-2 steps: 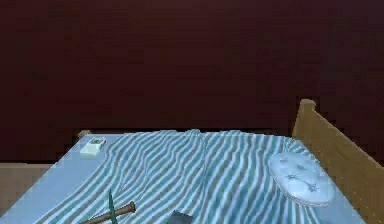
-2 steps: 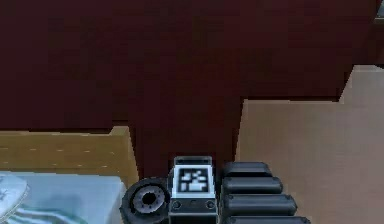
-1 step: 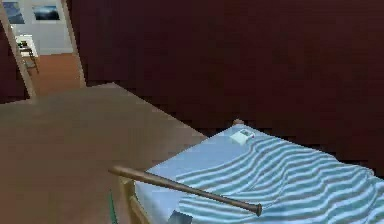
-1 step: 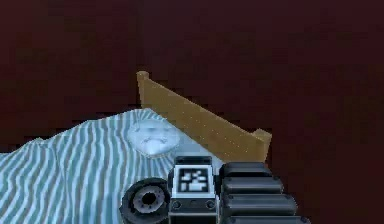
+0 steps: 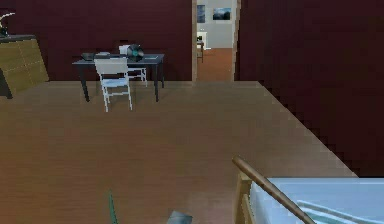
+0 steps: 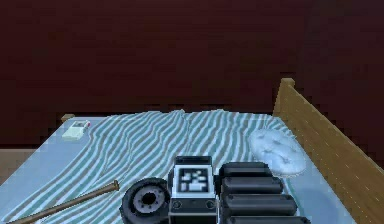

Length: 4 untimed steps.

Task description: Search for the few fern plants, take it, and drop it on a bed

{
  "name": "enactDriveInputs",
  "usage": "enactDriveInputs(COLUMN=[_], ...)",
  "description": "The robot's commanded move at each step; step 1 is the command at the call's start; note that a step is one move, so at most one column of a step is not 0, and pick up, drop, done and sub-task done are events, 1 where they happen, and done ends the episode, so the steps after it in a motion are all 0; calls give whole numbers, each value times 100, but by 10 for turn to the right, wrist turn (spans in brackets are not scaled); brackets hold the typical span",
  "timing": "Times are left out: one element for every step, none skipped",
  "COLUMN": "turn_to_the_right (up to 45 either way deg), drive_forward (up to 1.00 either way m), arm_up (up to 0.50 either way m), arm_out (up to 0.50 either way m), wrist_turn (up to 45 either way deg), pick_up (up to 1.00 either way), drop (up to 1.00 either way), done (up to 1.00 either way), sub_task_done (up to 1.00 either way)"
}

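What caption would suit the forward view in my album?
Dark table with white chairs on a wooden floor, a doorway in the dark red wall, a bed at lower right.

A bed (image 6: pixel 160 140) with a blue and white stripy blanket stands by a dark red wall (image 6: pixel 150 50). A white pillow (image 6: pixel 278 150) lies beside the wooden headboard (image 6: pixel 322 135). A long brown stick (image 6: pixel 70 203) lies near the dark gripper (image 6: pixel 148 200).
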Motion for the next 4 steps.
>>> enactDriveInputs(turn_to_the_right=[0,0,0,0], drive_forward=[0,0,0,0], arm_up=[0,0,0,0], arm_out=[48,0,0,0], wrist_turn=[0,450,450,300], pick_up=[0,0,0,0], drop=[0,0,0,0], done=[0,0,0,0], sub_task_done=[0,0,0,0])
